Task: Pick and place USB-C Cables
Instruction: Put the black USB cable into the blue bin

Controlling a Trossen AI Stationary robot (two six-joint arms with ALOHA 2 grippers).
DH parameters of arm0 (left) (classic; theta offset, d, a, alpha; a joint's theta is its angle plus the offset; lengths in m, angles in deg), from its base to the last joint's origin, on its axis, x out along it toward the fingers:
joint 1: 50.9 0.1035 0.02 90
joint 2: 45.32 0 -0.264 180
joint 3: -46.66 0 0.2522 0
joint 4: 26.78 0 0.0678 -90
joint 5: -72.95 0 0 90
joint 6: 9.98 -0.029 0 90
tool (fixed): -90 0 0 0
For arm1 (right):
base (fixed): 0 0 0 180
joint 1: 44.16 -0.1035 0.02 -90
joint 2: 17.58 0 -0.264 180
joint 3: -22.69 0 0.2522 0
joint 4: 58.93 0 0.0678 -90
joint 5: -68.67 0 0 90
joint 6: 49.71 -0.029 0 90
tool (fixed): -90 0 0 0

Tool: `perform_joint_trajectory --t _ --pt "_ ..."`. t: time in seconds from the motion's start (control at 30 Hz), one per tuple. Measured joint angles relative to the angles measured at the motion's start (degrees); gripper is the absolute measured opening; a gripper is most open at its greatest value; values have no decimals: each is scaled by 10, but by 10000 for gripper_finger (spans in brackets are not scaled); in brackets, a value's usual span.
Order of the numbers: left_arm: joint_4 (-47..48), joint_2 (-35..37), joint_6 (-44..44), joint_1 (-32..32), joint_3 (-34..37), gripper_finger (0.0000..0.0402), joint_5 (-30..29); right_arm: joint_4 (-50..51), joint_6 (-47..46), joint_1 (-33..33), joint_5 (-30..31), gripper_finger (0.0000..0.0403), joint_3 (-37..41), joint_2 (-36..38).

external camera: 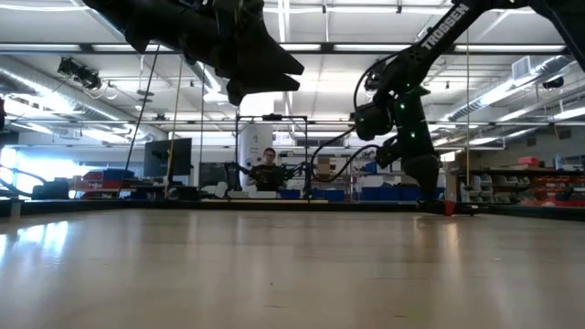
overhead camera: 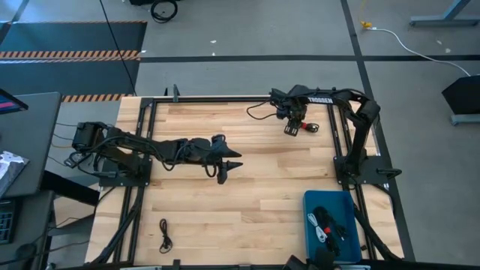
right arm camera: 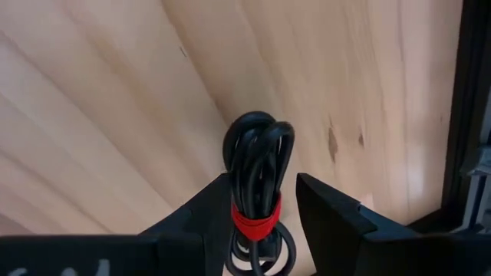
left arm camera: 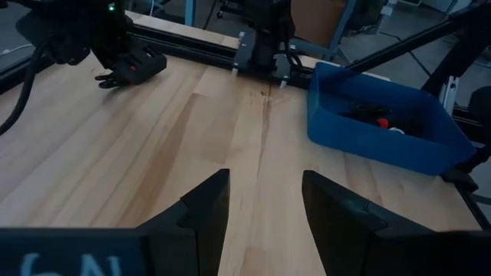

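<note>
Wooden table (overhead camera: 247, 187) seen from above, with two dark robot arms reaching in from left and right. Right gripper (right arm camera: 265, 201) low above the far right part of the table, jaws clamped on a black cable bundle with a red band (right arm camera: 257, 180), gripped just above the band so the looped end juts out past the fingertips. From overhead, same right gripper (overhead camera: 294, 127) showing the red band and black cable end beside its tip. Left gripper (left arm camera: 265, 201) hovering over the middle of the table, jaws apart and holding nothing; from above, left gripper (overhead camera: 227, 166) pointing toward the right. Blue tray (overhead camera: 313, 201) at the near right corner, already holding several small bundles, at least one white among black ones; exact count unclear. One more black cable (overhead camera: 165, 235) lying loose on the table near the near left edge, well apart from the tray. Probably very light and limp, a soft coil kept in shape only by its tie; likely to flop or unravel if pinched at a free loop. Best hold judged to be across the banded middle, where the strands are packed tight. Smooth jacket may slip under a weak pinch
</note>
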State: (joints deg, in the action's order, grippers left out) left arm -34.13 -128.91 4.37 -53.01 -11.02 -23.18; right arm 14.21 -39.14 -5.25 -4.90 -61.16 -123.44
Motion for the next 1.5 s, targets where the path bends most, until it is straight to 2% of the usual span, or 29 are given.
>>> perform_joint_trajectory --t 0.43,0.6,1.27,1.5 --pt "0 0 0 0 0 172 0 7 -23 -5 -1 154 0 0" --pt "0 0 0 0 0 172 0 24 -40 -5 -25 154 1 0" --pt "0 0 0 0 0 172 0 -8 -44 -17 -31 153 1 0" --pt "0 0 1 0 0 172 0 -10 -48 -17 -26 134 1 0"
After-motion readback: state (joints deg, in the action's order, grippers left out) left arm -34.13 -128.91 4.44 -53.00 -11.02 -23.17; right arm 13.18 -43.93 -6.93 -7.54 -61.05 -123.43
